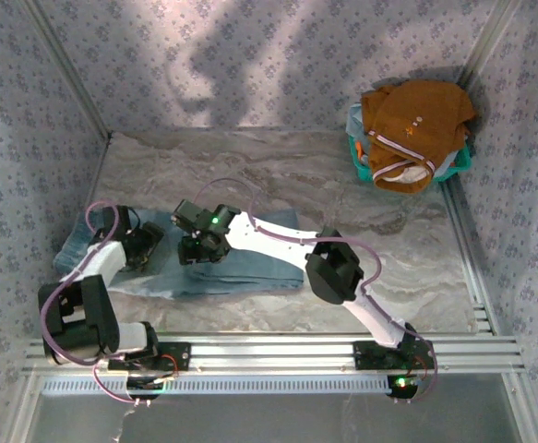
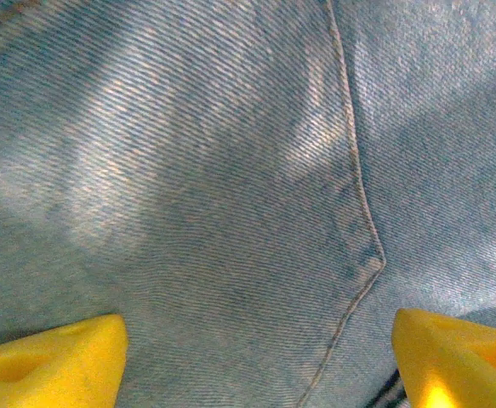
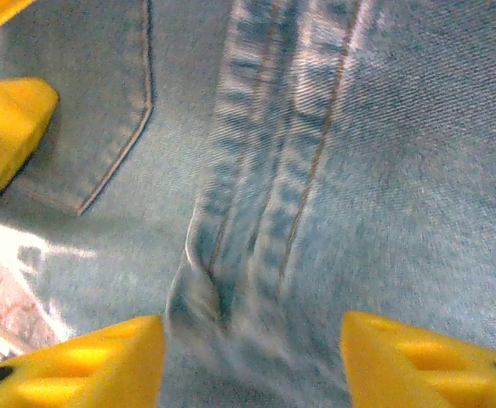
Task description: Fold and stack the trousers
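Trousers (image 1: 250, 268) are lying folded in a flat band on the near-left part of the marble table (image 1: 388, 249), waist end toward the left wall.

- Left gripper (image 1: 142, 247) is hovering low over the denim, jaws spread wide, clasping nothing; a curved pocket seam is running between its yellow fingertips (image 2: 52, 357).
- Right gripper (image 1: 197, 251) is sitting just beside it over the band's middle, jaws parted, a bunched double-stitched seam lying loose between them.
- Orange-brown garment (image 1: 412, 125) is resting in a teal basket (image 1: 462, 161) at the far right corner, well apart.
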{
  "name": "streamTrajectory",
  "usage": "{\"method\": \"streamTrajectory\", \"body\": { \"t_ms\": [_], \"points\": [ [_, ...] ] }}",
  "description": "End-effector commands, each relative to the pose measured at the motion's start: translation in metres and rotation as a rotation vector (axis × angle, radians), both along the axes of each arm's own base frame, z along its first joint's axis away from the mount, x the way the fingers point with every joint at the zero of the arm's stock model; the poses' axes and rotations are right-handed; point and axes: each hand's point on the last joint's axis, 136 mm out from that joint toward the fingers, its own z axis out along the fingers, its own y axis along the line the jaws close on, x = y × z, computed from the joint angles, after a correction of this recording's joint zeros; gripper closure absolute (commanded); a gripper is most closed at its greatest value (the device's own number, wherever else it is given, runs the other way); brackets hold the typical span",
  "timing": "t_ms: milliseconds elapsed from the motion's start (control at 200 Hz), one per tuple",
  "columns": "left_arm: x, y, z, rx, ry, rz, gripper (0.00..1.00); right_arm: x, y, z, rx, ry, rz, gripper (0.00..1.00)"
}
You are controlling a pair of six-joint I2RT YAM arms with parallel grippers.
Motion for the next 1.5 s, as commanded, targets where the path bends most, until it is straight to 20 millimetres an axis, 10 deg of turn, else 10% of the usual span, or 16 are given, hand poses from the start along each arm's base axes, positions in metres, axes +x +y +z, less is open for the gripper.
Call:
{"method": "streamTrajectory", "body": {
  "t_ms": [0, 185, 510, 894, 1134, 1174, 1494],
  "points": [
    [-0.010, 0.003, 0.014, 0.010, -0.005, 0.024, 0.18, -0.002, -0.022, 0.055, 0.034, -0.053, 0.033, 0.35],
    [-0.011, -0.002, 0.036, 0.022, -0.062, 0.000, 0.19, 0.027, -0.107, 0.084, 0.022, -0.104, -0.052, 0.33],
    [-0.001, -0.006, 0.028, 0.040, -0.017, -0.041, 0.19, 0.055, -0.270, 0.028, 0.008, 0.066, -0.170, 0.30],
    [0.006, -0.007, 0.025, 0.054, 0.016, -0.054, 0.20, 0.034, -0.260, -0.045, 0.191, 0.308, -0.160, 0.38],
    [0.010, -0.004, 0.037, 0.078, 0.006, -0.062, 0.20, 0.029, -0.258, -0.050, 0.233, 0.349, -0.165, 0.86],
    [0.012, -0.004, 0.040, 0.079, 0.002, -0.064, 0.20, 0.031, -0.264, -0.047, 0.220, 0.338, -0.188, 1.00],
    [0.020, 0.003, 0.065, 0.129, -0.048, -0.069, 0.20, 0.033, -0.378, -0.029, 0.005, 0.228, -0.470, 1.00]
  ]
}}
